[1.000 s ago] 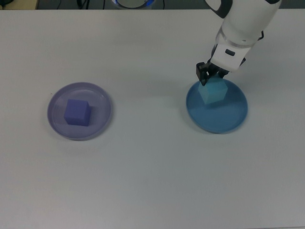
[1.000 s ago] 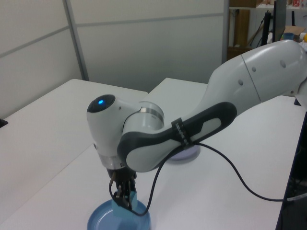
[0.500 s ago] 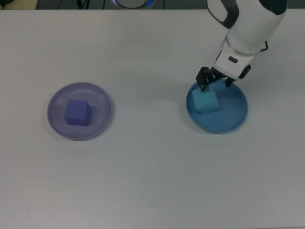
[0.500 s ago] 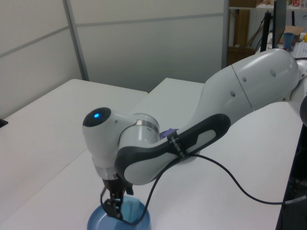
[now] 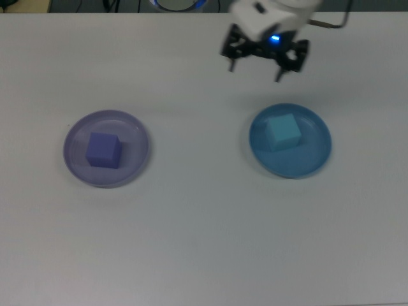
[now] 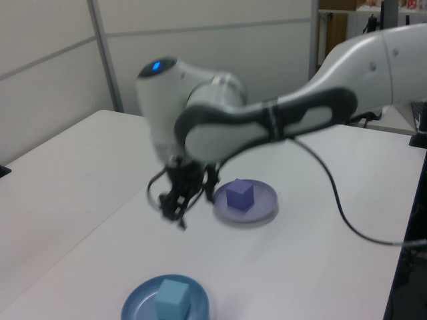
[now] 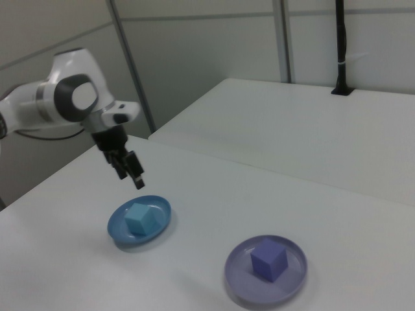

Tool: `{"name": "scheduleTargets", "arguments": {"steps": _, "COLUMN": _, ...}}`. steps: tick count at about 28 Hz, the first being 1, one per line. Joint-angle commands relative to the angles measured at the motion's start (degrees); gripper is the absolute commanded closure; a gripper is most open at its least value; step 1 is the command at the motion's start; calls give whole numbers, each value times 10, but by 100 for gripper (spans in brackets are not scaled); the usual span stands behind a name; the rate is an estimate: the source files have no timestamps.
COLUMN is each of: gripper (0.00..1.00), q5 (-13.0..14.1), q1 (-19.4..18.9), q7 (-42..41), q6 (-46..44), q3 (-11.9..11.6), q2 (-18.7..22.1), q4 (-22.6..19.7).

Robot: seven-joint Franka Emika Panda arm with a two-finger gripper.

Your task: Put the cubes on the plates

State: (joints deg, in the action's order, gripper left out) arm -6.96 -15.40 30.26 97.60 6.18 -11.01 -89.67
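Note:
The light cyan cube [image 5: 282,132] rests on the blue plate [image 5: 312,153], a little toward the plate's far side in the top view. The violet cube [image 5: 103,150] sits in the middle of the lavender plate [image 5: 137,137]. My gripper [image 5: 255,71] hangs open and empty above the table, beyond the blue plate toward the top view's upper edge, touching neither cube. In the right view the gripper [image 7: 131,177] hovers up and left of the cyan cube [image 7: 139,218]. In the left view the gripper [image 6: 175,212] is in the air just left of the lavender plate [image 6: 263,207].
The white table carries only the two plates. A black cable runs from the arm in the left view. Wall panels and a second white table stand behind in the right view.
The gripper was shut on the cyan cube over the blue plate, then opened and left it there. It has since risen and swung away toward the top view's upper left.

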Motion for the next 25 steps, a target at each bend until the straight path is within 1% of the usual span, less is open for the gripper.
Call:
{"name": "scheduleTargets", "arguments": {"steps": 1, "gripper": 0, "q5": 34, "q1": 70, "q7": -138, "q6": -72, "q3": -2, "q2": 33, "q4": -1}}
{"name": "scheduleTargets", "arguments": {"steps": 4, "gripper": 0, "q5": 55, "q1": 110, "q7": -205, "q6": -91, "q3": -2, "q2": 55, "q4": -6}}
{"name": "scheduleTargets", "arguments": {"steps": 5, "gripper": 0, "q5": 65, "q1": 128, "q7": -229, "q6": -95, "q3": 1, "q2": 69, "q4": -11}}
{"name": "scheduleTargets", "arguments": {"steps": 6, "gripper": 0, "q5": 66, "q1": 132, "q7": -238, "q6": -95, "q3": 1, "q2": 79, "q4": -17}}
{"name": "scheduleTargets", "arguments": {"steps": 9, "gripper": 0, "q5": 66, "q1": 136, "q7": -242, "q6": -88, "q3": 0, "q2": 101, "q4": -34}}
{"name": "scheduleTargets", "arguments": {"steps": 11, "gripper": 0, "q5": 66, "q1": 136, "q7": -242, "q6": -78, "q3": 0, "q2": 106, "q4": -38}}
{"name": "scheduleTargets", "arguments": {"steps": 16, "gripper": 0, "q5": 65, "q1": 136, "q7": -235, "q6": -22, "q3": 0, "q2": 107, "q4": -45}}
{"name": "scheduleTargets", "arguments": {"steps": 21, "gripper": 0, "q5": 62, "q1": 147, "q7": -237, "q6": -15, "q3": 0, "q2": 107, "q4": -40}}
{"name": "scheduleTargets", "arguments": {"steps": 25, "gripper": 0, "q5": 61, "q1": 148, "q7": -244, "q6": -17, "q3": 0, "q2": 106, "q4": -33}}
